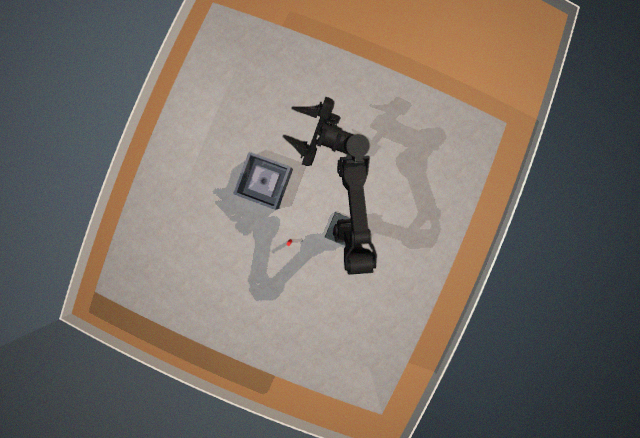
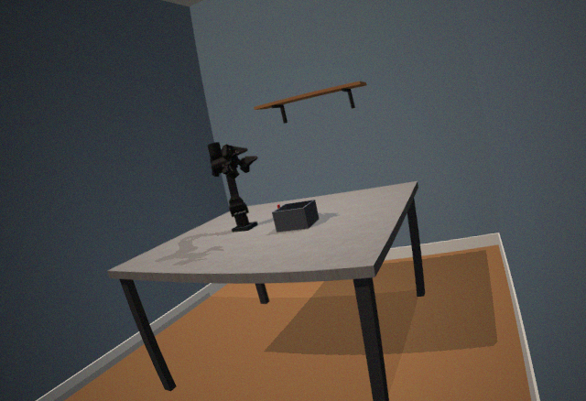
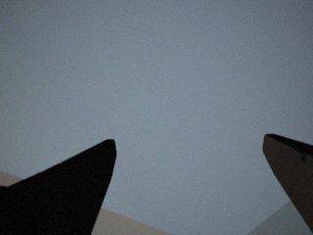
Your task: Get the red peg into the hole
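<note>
The small red peg [image 1: 289,242] [image 2: 278,206] stands on the table, between the box and the arm's base in the top view. The open grey box [image 1: 240,177] [image 2: 290,221] stands on the table. On its floor is a pale plate [image 1: 255,185] with a dark hole in the middle. My gripper [image 1: 287,122] [image 2: 252,154] [image 3: 190,142] is open and empty. It is high above the table, with its fingers pointing out sideways, and is well away from the peg. The peg and the box do not show in the wrist view.
The arm's base plate [image 1: 334,222] [image 2: 244,227] stands on the grey table [image 1: 330,330] [image 2: 265,259]. A wooden shelf [image 2: 312,94] hangs on the wall behind. Shadows of the arm fall across the table top around the peg.
</note>
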{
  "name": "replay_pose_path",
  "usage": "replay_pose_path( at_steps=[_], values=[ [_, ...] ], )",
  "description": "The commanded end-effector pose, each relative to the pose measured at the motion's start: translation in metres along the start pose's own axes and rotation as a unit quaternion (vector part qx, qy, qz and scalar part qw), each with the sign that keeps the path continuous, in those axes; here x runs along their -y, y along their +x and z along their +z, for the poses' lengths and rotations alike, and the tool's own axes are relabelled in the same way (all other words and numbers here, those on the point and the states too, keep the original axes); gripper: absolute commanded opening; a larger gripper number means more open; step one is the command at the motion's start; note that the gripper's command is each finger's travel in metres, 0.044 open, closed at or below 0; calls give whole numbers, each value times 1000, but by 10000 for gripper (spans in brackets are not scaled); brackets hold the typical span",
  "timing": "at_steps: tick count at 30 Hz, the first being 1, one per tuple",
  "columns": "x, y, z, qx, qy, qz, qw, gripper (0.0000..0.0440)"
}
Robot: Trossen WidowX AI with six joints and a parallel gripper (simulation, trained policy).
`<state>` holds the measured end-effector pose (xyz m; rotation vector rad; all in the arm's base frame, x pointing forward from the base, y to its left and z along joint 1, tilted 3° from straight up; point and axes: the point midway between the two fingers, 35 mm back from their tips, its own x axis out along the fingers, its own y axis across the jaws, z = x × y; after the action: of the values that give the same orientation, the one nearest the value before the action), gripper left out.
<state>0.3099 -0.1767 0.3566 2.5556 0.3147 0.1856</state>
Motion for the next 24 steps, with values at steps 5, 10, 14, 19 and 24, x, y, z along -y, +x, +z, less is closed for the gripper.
replay_pose_path(
  at_steps=[5, 10, 14, 19, 24],
  values=[
    [8, 13, -18, -8, -38, 0, 999, 440],
    [28, 32, -39, -11, -83, -5, 996, 440],
    [51, 46, -56, -10, -120, -17, 993, 440],
    [84, 57, -74, -5, -165, -43, 985, 440],
    [122, 62, -86, 6, -205, -80, 975, 440]
  ],
)
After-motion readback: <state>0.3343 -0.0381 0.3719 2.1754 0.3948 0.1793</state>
